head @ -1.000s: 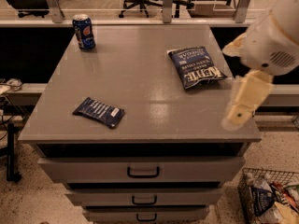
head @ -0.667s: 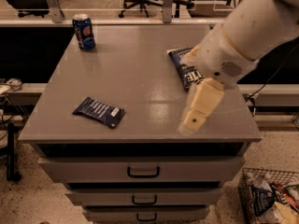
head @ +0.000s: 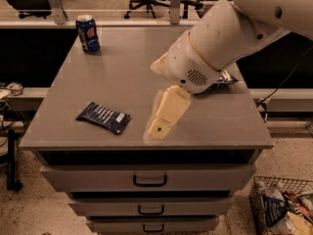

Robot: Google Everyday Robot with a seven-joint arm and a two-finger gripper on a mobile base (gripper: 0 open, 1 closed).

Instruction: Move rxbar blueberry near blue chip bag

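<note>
The rxbar blueberry point(head: 103, 117), a small flat navy wrapper with white text lines, lies near the front left of the grey cabinet top point(head: 122, 77). The gripper point(head: 157, 128) hangs well above the front middle of the top, a short way right of the bar and apart from it. The white arm point(head: 220, 38) reaches in from the upper right. It hides nearly all of the blue chip bag; only a sliver point(head: 224, 78) shows at the right, under the arm's wrist.
A blue soda can point(head: 88, 33) stands at the back left corner. Drawers point(head: 149, 180) run down the cabinet front. A wire basket point(head: 283, 207) with packets sits on the floor at the lower right. Office chairs stand behind a rail at the back.
The arm has swung left across the cabinet top, from beyond its right edge to the front middle. It now covers the chip bag. The bar and can have not moved.
</note>
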